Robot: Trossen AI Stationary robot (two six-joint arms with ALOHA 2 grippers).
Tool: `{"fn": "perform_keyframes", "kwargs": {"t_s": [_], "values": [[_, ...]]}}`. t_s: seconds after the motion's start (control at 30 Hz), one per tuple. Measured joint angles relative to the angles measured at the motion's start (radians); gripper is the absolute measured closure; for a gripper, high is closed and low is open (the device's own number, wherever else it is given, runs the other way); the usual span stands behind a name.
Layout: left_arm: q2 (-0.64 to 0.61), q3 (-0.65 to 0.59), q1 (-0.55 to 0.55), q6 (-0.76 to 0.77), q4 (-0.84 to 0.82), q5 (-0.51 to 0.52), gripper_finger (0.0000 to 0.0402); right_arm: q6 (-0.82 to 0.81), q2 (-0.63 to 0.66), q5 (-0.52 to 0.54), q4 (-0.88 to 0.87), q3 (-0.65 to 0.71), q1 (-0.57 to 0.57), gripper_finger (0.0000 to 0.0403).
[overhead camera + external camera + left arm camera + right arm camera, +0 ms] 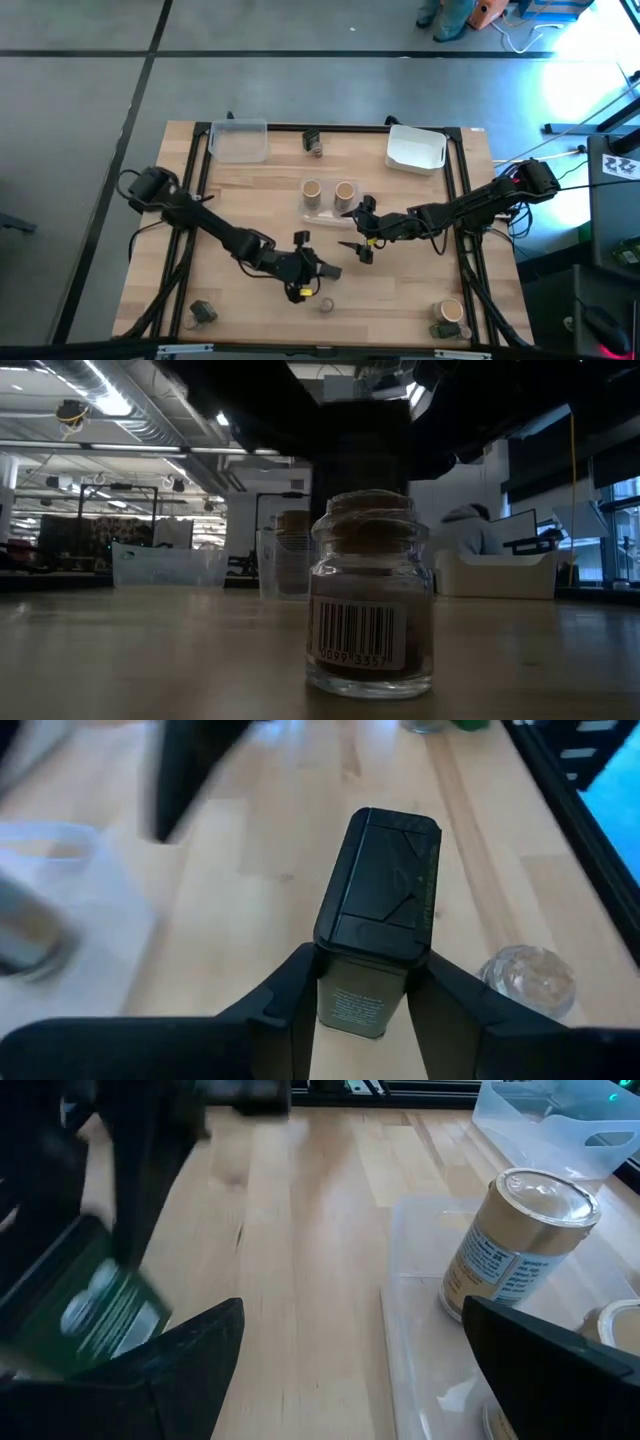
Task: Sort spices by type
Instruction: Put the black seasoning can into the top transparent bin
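Note:
My left gripper is near the table's front middle, shut on a dark blocky jar with a black lid. My right gripper is open and empty, just right of it and beside a clear tray. Two tan cylinders stand in that tray; one also shows in the right wrist view. A tiny round glass jar with a cork stands on the table near the front edge. Another dark jar stands at the far edge. My left gripper pinches the dark jar's body just below the lid between its two fingers, one on each side. The fingers come slanting down from the table's left. The lid end points away from the gripper. The jar is held clear of the table.
A clear tub is at the far left and a white tub at the far right. A dark jar stands at the front left corner. A tan cylinder and a dark jar stand at the front right.

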State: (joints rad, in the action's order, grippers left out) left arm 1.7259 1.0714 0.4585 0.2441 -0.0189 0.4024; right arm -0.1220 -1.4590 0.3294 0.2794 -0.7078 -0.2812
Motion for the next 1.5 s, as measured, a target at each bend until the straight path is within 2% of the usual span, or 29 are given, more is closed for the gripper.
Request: {"fn": "perform_keyframes", "kwargs": {"t_s": [0.2, 0.63, 0.97, 1.07, 1.23, 1.5], "values": [[-0.139, 0.0, 0.006, 0.072, -0.199, 0.099, 0.0283, 0.0, 0.0, 0.0, -0.006, 0.0, 0.0, 0.0029], [-0.452, 0.0, 0.004, 0.285, -0.686, 0.458, 0.0282, 0.0, 0.0, 0.0, -0.012, 0.0, 0.0, 0.0029], [-0.535, 0.0, -0.095, 0.565, -1.034, 0.769, 0.028, 0.0, 0.0, 0.0, -0.012, 0.0, 0.0, 0.0029], [-0.533, 0.0, -0.163, 0.61, -1.086, 0.807, 0.0281, 0.001, 0.0, 0.0, -0.013, 0.0, 0.0, 0.0029], [-0.532, 0.0, -0.301, 0.617, -1.096, 0.813, 0.0279, 0.041, 0.0, 0.0, -0.009, 0.0, 0.0, 0.0029], [-0.53, 0.0, -0.548, 0.627, -1.086, 0.773, 0.0277, 0.148, 0.027, -0.001, 0.006, 0.0, 0.0, 0.0029]]}}
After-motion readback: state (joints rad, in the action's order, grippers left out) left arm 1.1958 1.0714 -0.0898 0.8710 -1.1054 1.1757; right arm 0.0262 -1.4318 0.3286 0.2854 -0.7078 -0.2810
